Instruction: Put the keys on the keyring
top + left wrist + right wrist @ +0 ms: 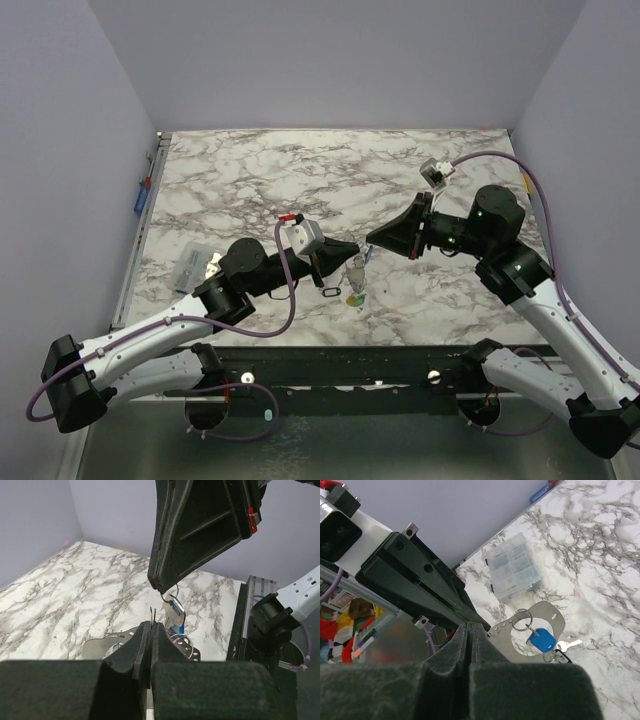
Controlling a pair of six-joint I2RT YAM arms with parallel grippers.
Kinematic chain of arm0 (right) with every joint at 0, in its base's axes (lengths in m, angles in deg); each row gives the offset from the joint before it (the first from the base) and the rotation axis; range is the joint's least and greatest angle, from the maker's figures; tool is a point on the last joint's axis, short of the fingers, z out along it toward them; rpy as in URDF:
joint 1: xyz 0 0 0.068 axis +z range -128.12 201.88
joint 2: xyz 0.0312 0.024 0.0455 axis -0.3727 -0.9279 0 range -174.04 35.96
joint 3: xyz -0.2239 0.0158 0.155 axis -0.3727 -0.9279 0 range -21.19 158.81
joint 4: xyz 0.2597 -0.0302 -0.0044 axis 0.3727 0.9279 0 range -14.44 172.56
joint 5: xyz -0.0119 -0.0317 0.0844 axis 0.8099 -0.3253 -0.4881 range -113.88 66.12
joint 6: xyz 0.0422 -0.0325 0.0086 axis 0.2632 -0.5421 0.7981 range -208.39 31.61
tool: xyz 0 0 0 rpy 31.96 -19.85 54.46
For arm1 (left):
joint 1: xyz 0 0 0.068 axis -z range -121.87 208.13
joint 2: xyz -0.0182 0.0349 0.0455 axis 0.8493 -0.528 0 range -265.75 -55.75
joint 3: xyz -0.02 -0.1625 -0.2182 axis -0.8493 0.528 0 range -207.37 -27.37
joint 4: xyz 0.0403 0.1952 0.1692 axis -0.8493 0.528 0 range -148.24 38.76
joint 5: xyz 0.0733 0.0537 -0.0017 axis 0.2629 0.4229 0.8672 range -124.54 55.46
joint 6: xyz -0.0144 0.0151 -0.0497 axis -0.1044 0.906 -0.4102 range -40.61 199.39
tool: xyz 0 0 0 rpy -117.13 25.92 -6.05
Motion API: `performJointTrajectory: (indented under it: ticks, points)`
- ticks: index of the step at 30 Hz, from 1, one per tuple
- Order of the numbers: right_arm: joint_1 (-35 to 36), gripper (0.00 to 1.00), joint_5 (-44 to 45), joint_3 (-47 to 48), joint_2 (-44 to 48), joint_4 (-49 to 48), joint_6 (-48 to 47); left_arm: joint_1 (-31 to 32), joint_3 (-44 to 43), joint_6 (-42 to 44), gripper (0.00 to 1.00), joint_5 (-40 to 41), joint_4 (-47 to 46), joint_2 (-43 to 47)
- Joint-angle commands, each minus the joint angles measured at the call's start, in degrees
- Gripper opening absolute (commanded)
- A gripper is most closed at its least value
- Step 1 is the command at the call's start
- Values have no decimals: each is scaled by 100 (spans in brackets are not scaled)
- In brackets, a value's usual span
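Observation:
My left gripper (pixel 350 253) (pixel 152 625) is shut on the keyring (pixel 153 613). Only two thin silvery wire strands of it stick up between the jaws; the rest is hidden. My right gripper (pixel 372 240) (pixel 160 586) (pixel 470 626) comes in from above, tip to tip with the left one, and is shut. A small wire loop pinched at its tip carries a silvery key (pixel 174 609) that hangs just beyond the strands. A blue-headed key (pixel 541 640) on a small ring (pixel 522 620) hangs below.
A flat grey metal plate with a row of holes (pixel 550 612) (pixel 100 645) hangs under the grippers. A small black oval ring (pixel 330 293) and a coloured tag (pixel 355 297) hang beside it. A clear plastic box (pixel 190 265) (pixel 512 570) stands at the left.

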Motion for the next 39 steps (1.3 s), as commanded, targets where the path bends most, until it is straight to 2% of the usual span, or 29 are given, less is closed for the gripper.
performJointTrajectory:
  ticks: [1,14,26,39]
  points:
    - [-29,1,-142,18,-80,-322,375,49,-17,48,0,-3,-546,-37]
    - [-28,1,-123,-219,-131,-623,614,77,21,-14,0,22,-695,-79]
    - [-25,1,359,-233,-75,-441,481,96,6,-51,0,-15,-715,-93]
    - [-24,1,477,-277,-66,-316,408,108,44,-75,0,62,-757,-38]
